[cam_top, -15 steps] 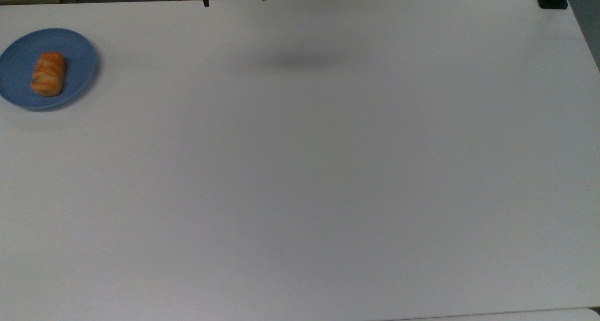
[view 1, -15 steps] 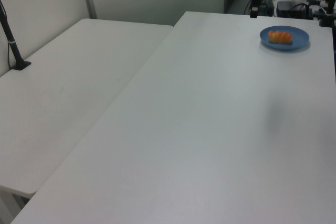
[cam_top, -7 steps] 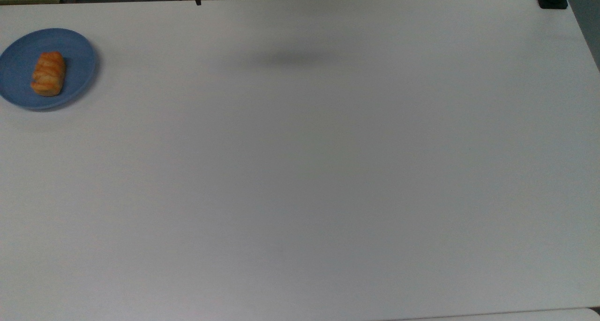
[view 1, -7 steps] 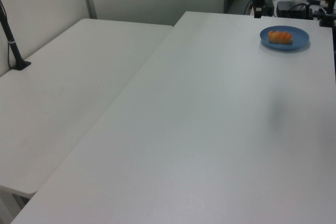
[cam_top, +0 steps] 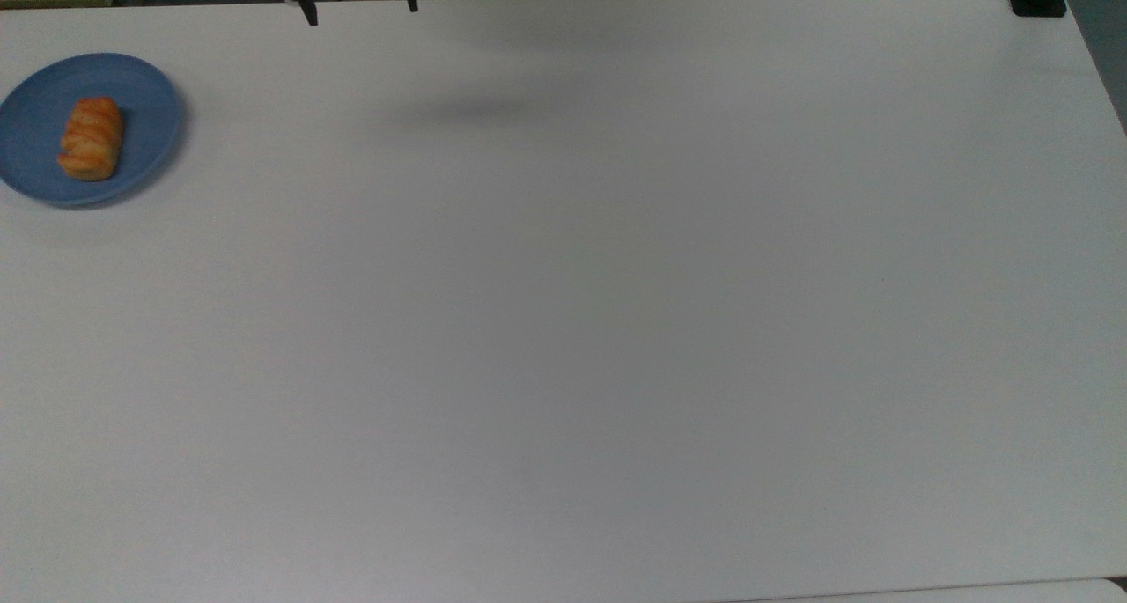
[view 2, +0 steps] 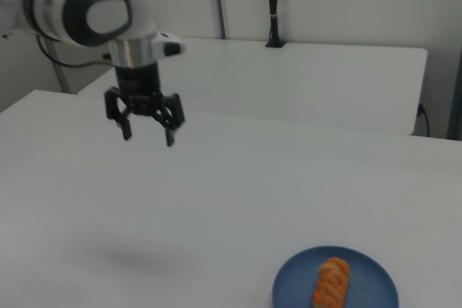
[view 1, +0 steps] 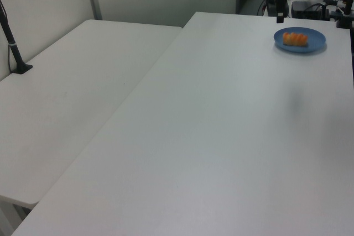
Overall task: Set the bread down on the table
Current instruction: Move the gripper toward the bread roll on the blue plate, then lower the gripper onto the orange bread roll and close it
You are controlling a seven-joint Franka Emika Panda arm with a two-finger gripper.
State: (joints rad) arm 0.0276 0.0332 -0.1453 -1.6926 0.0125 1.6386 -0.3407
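Compared with a second ago, the gripper point(cam_top: 358, 9) has shifted toward the top view's left along the far edge of the table point(cam_top: 616, 321), closer to the blue plate point(cam_top: 145, 101), and its soft shadow point(cam_top: 467, 110) on the tabletop has slid the same way. The plate and the bread point(cam_top: 90, 138) have not moved.

The blue plate sits near the top view's left edge of the white table. The bread, a small golden-orange bun with a ridged crust, lies on the plate a little off its centre, lengthwise toward the near and far sides.

In the right view, the white arm point(view 2: 90, 5) reaches in from the right view's upper left, and its wrist points straight down. The gripper point(view 2: 148, 133) hangs in the air well above the table, well apart from the plate point(view 2: 292, 290) and the bread point(view 2: 331, 282). Its two dark fingers point(view 2: 125, 129) are spread wide and hold nothing. In the left view, the gripper point(view 1: 280, 16) hangs just beyond the plate point(view 1: 315, 40).
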